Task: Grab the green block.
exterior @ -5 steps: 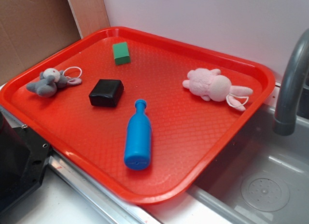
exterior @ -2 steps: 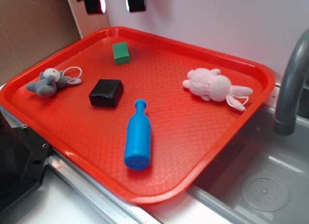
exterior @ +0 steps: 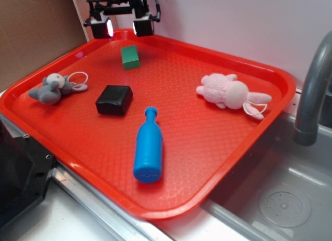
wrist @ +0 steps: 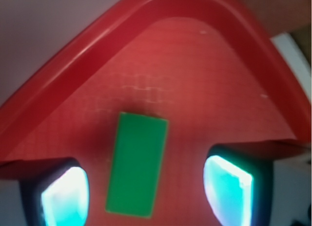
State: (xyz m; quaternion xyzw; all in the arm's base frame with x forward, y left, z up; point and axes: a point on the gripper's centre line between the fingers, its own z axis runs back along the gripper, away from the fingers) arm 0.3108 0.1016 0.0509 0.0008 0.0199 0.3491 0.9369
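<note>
Gripper — spread, seemingly above green block

Exterior view looks down across the whole tray; wrist view faces its far corner closely.

- Red tray: textured plastic, raised rim, takes up most of the exterior view.
- Black box: glossy, squarish, on the tray left of its centre.
- Blue bottle: lying on its side near the tray's front edge, neck toward the black box.
- Grey plush toy: near the tray's left rim.
- Pink plush rabbit: near the tray's right rim.
- Grey faucet: just right of the tray.
- Sink basin: grey, below the tray's right corner.
</note>
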